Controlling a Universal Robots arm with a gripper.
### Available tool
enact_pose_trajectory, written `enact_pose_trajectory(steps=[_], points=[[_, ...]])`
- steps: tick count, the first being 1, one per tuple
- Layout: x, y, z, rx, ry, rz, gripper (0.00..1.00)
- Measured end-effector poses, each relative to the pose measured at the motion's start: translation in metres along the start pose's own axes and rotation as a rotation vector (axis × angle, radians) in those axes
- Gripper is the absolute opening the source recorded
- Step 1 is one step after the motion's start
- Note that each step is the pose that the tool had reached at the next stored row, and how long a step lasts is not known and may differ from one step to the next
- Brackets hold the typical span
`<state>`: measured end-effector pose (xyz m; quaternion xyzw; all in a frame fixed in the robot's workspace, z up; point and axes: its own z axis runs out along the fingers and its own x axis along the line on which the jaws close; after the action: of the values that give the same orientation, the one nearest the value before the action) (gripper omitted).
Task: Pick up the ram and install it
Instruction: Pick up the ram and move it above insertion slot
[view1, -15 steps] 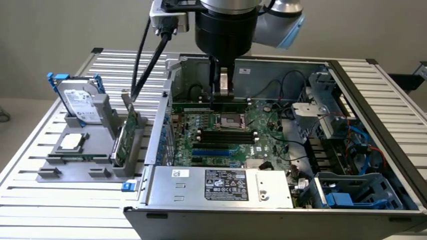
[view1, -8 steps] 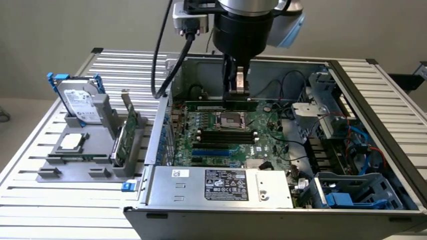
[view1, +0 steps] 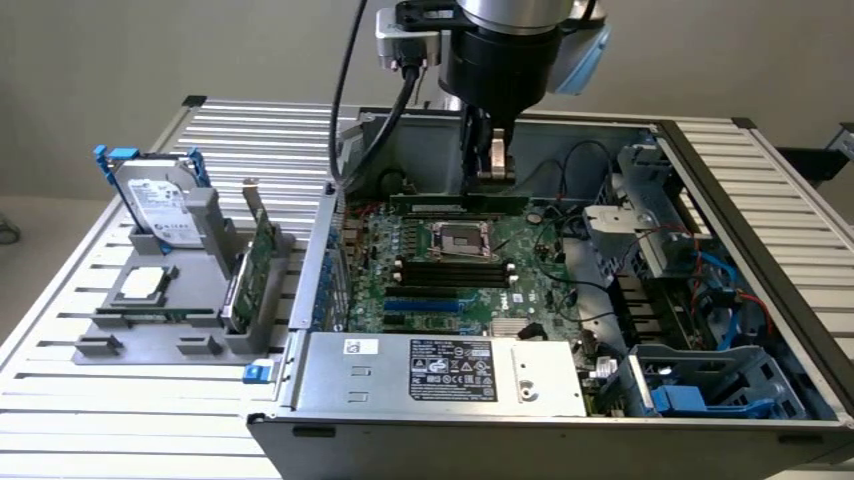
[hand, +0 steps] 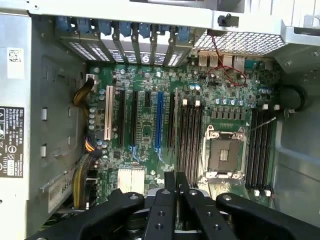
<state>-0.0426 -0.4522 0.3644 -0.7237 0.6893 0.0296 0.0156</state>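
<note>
Green and thin, the ram (view1: 454, 204) is being held level in the upper middle of the exterior view, directly under the gripper (view1: 497, 178) and inside the open computer case (view1: 400, 395). The fingers are being kept pressed almost together, and the stick's upper edge is being met by their tips, so the ram is being judged as pinched between them. In the wrist view the gripper (hand: 176, 181) is likewise being shown with its black fingers (hand: 162, 205) nearly touching, over the motherboard (hand: 145, 125).

The pick-up is being counted as done. The ram is being carried well apart from the grey holder (view1: 160, 310) at the exterior view's left, where the hard drive (view1: 158, 205), the expansion card (view1: 256, 262) and the square processor chip (view1: 144, 286) are being stored.

The installing is being judged as not yet complete. The ram is being lined up parallel to the memory slots just above the processor socket (view1: 463, 238) in the exterior frame. It is not touching a slot but hanging well above them. In the wrist view the black slots (hand: 260, 150) beside the socket are being shown empty, so no seating is being confirmed.
</note>
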Motion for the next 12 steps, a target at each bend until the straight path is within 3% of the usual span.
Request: enact_pose_trajectory(steps=[12], points=[[-0.036,-0.0042,0.0047,0.0002,0.0,0.002,0.13]])
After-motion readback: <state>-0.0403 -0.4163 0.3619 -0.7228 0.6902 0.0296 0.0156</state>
